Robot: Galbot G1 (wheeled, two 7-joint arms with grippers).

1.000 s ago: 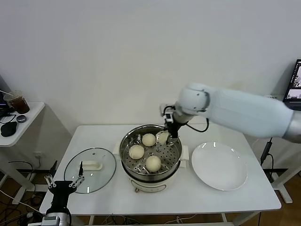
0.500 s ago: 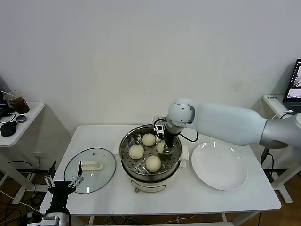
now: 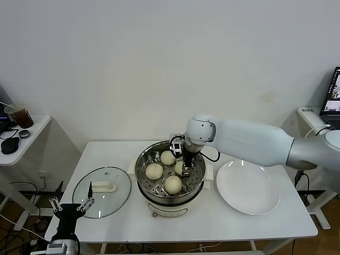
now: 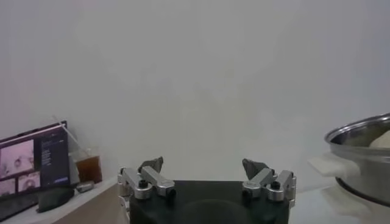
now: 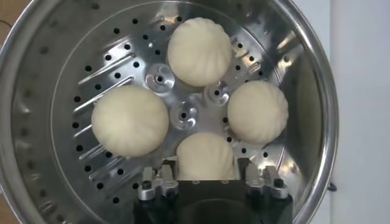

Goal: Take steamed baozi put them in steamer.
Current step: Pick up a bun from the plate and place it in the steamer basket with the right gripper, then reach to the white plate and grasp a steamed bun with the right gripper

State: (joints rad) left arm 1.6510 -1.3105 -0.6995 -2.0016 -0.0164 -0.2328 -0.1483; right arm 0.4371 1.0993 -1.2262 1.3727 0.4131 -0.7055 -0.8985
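Lower now than a moment ago, the right gripper (image 3: 184,169) sits inside the steamer (image 3: 197,179), jaws spread apart either side of the fourth baozi (image 5: 205,156) on the tray near its right rim, beside three others; the left gripper (image 3: 71,206) hangs open off the tabletop's front-left corner

Looks like a lab or test room dressed as a kitchen corner, not a real home kitchen: bare white wall (image 3: 159,64), plain white folding table (image 3: 186,223) carrying only the steamer (image 3: 170,183), its glass lid (image 3: 101,191) to the left and a white plate (image 3: 247,187) to the right. A side table (image 3: 21,139) on the far left holds an iced drink (image 3: 18,114) and a computer mouse (image 3: 9,144). A monitor (image 3: 336,93) shows at the right edge, and cables (image 3: 16,215) trail on the floor at near left.
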